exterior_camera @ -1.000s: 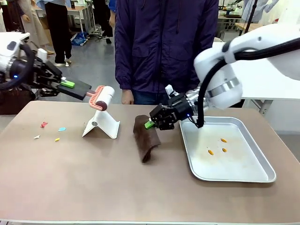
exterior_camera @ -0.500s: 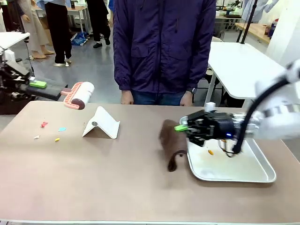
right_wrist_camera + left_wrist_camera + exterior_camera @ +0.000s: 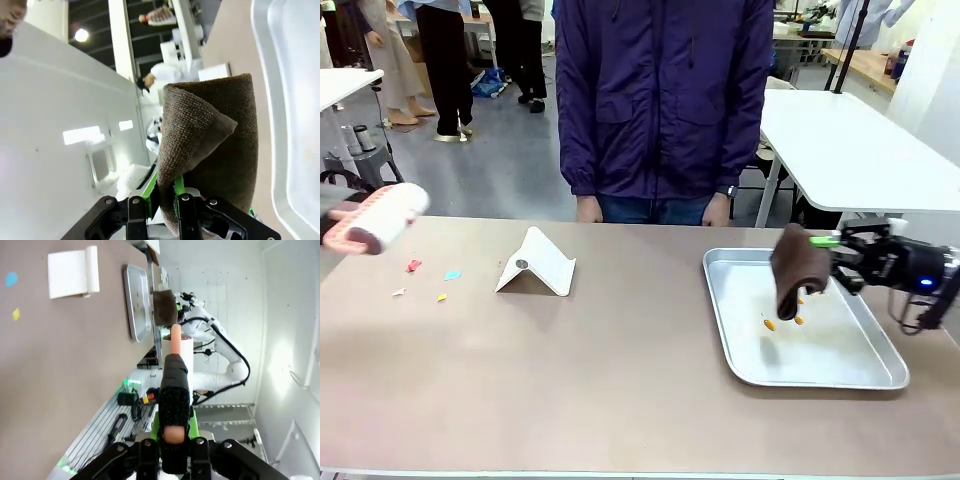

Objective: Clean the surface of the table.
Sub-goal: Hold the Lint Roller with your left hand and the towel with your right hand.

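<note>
The beige-brown table point(image 3: 570, 380) carries small coloured scraps point(image 3: 413, 265) near its left end. At the far left a lint roller point(image 3: 375, 215) with a white roll and pink neck hovers above the table edge. In the left wrist view my left gripper point(image 3: 174, 450) is shut on the lint roller's black handle point(image 3: 174, 400). At the right, my right gripper point(image 3: 840, 255) is shut on a brown cloth point(image 3: 798, 270), which hangs folded over the silver tray point(image 3: 880, 375). In the right wrist view the brown cloth point(image 3: 215, 145) is pinched between the green pads of my right gripper point(image 3: 167, 200).
Orange crumbs point(image 3: 770, 323) lie in the tray. A white folded stand point(image 3: 535, 265) sits left of the table's middle. A person in a dark purple jacket point(image 3: 660, 100) stands at the far edge. A glossy white table point(image 3: 850, 150) is behind on the right.
My right gripper has carried the cloth rightward off the table to above the tray. My left arm has drawn the lint roller leftward to the table's left edge.
</note>
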Robot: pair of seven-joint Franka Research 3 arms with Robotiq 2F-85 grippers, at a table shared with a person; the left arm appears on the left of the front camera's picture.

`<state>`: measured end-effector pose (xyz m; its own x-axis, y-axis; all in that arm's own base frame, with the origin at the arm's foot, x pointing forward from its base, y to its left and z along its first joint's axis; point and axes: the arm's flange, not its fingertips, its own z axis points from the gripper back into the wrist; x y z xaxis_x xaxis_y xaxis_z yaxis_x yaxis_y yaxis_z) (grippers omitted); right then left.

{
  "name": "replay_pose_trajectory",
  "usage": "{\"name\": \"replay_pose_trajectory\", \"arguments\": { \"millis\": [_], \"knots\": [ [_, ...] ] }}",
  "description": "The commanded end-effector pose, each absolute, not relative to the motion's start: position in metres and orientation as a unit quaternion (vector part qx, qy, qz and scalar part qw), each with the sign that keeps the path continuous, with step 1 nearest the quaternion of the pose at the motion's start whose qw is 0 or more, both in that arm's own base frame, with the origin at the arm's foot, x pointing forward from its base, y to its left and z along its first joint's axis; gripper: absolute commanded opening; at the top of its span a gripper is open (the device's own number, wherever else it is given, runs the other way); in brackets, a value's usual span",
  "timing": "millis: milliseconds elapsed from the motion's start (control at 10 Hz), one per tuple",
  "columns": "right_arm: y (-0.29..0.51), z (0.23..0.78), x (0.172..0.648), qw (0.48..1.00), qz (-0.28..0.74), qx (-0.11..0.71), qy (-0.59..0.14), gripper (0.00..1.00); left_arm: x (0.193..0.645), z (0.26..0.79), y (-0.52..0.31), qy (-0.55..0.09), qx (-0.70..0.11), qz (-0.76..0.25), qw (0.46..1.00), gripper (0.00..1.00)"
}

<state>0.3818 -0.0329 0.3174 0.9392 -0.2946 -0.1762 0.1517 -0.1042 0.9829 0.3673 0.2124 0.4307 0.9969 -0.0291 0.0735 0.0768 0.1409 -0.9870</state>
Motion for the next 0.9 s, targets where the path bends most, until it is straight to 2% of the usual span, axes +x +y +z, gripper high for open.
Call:
{"name": "replay_pose_trajectory", "arguments": {
  "millis": [0,200,400,500,600,700,800],
  "knots": [
    [-0.069,0.33,0.332,0.668,-0.192,0.715,-0.075,0.0,0.372,0.424,0.263,0.005,-0.651,-0.067,0.756,0.13],
    [-0.121,0.341,0.306,0.645,-0.212,0.723,-0.131,0.0,0.366,0.411,0.312,-0.038,-0.656,0.011,0.754,0.13],
    [-0.144,0.345,0.286,0.635,-0.242,0.72,-0.143,0.0,0.354,0.392,0.331,-0.066,-0.671,0.059,0.737,0.13],
    [-0.143,0.342,0.284,0.64,-0.247,0.712,-0.147,0.0,0.356,0.383,0.332,-0.071,-0.678,0.068,0.728,0.13],
    [-0.131,0.337,0.29,0.672,-0.238,0.684,-0.154,0.0,0.351,0.386,0.326,-0.041,-0.655,0.042,0.754,0.13],
    [-0.182,0.336,0.314,0.64,-0.244,0.711,-0.161,0.0,0.351,0.386,0.326,-0.041,-0.655,0.042,0.754,0.13],
    [-0.182,0.336,0.314,0.64,-0.244,0.711,-0.161,0.0,0.351,0.386,0.326,-0.041,-0.655,0.042,0.754,0.13]
  ]
}}
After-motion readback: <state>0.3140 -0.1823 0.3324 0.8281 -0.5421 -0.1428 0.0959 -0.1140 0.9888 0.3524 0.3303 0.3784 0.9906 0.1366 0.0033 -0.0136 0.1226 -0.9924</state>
